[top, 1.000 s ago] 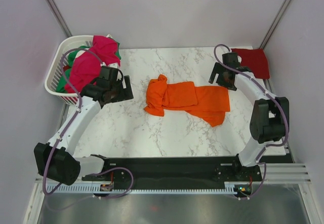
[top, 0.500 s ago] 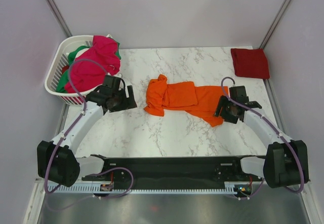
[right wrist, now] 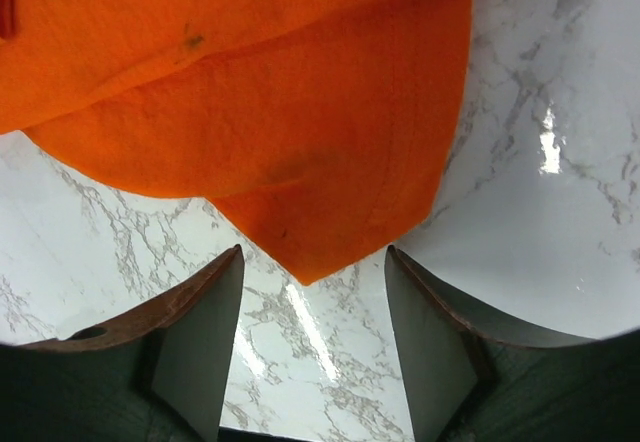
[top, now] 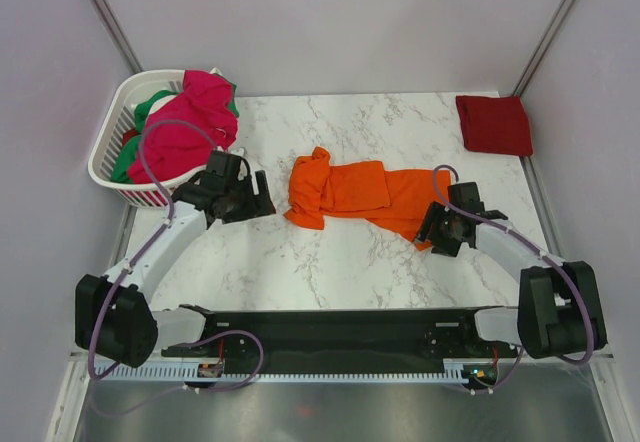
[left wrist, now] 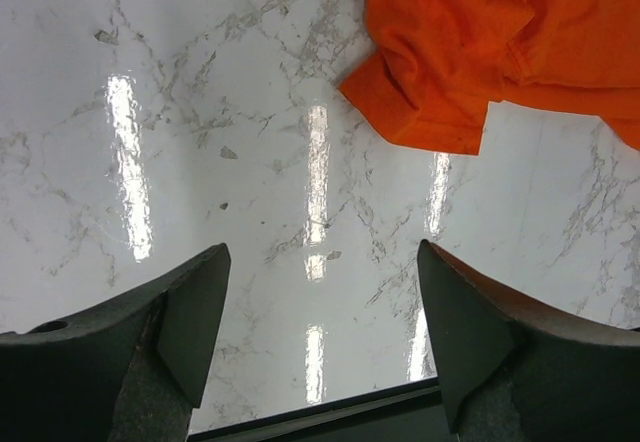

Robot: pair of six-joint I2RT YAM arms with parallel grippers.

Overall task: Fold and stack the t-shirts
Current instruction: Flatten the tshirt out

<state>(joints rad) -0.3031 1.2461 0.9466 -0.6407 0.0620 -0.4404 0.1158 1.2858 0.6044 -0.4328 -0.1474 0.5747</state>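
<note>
A bright orange t-shirt (top: 365, 194) lies crumpled across the middle of the marble table. My left gripper (top: 262, 205) is open and empty just left of the shirt's bunched left end (left wrist: 450, 72). My right gripper (top: 432, 232) is open and empty, low over the shirt's lower right corner (right wrist: 310, 232). A dark red t-shirt (top: 494, 123) lies folded at the far right corner. A magenta-pink t-shirt (top: 185, 127) and a green one (top: 148, 110) are heaped in the basket.
A white slatted basket (top: 112, 140) stands at the far left of the table (top: 300, 262). Grey walls close in the back and both sides. A black rail (top: 330, 327) runs along the near edge.
My right arm has swung from the dark red shirt at the far right down to the orange shirt's lower right corner. My left gripper has moved a little right, towards the orange shirt.
</note>
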